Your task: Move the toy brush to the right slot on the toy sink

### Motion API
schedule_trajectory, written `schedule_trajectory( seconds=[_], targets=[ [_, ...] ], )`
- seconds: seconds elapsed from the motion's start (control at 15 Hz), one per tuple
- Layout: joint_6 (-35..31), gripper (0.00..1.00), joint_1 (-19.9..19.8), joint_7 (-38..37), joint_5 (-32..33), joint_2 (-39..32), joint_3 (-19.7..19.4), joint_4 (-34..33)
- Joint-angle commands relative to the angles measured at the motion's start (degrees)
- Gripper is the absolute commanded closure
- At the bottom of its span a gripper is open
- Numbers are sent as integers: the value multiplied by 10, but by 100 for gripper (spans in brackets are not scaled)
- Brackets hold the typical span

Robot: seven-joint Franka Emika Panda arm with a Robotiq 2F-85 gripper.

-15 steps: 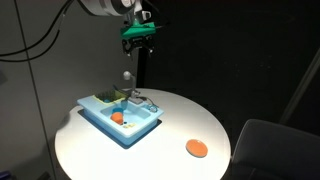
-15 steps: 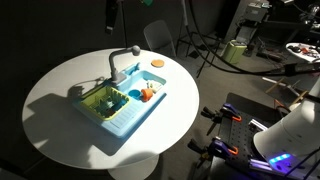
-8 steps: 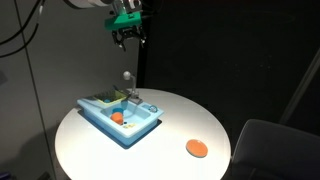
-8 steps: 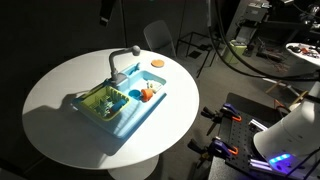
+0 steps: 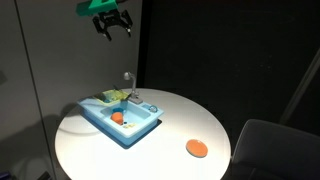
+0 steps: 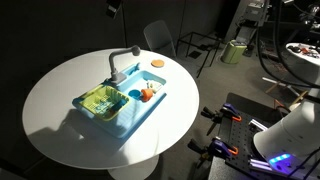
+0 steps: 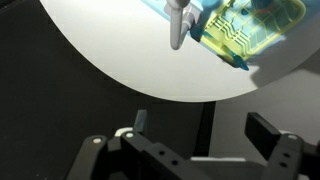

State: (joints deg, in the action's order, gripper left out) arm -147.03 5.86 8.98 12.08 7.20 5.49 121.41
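Tool high, brush waiting

Your tool [image 5: 112,24] hung open and empty, far above the counter's [image 5: 200,115] back edge; the toy brush, indistinct, sat somewhere in the toy sink [image 6: 128,117]; descending blind risked hitting the faucet [image 6: 120,62].

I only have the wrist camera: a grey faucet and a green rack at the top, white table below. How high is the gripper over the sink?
Observer: The gripper hangs far above the toy sink, near the top of an exterior view.
Operator: What's in the basin? I can't see it.
Observer: One small orange item lies there, beside the green rack.
Operator: Anything loose on the table?
Observer: A flat orange disc lies on the table, apart from the sink.
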Motion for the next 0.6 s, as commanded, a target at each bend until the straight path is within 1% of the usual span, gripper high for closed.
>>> schedule_trajectory(
  seconds=[0.0, 0.13, 0.27, 0.33, 0.53],
  targets=[
    [-3, 0, -10, -96, 33, 76, 17, 70],
    [6, 0, -19, -155, 49, 107, 29, 94],
    [28, 0, -21, -186, 38, 133, 35, 111],
    [43, 0, -17, -188, 22, 145, 35, 118],
    [107, 0, 5, -161, -49, 165, 20, 123]
  ],
)
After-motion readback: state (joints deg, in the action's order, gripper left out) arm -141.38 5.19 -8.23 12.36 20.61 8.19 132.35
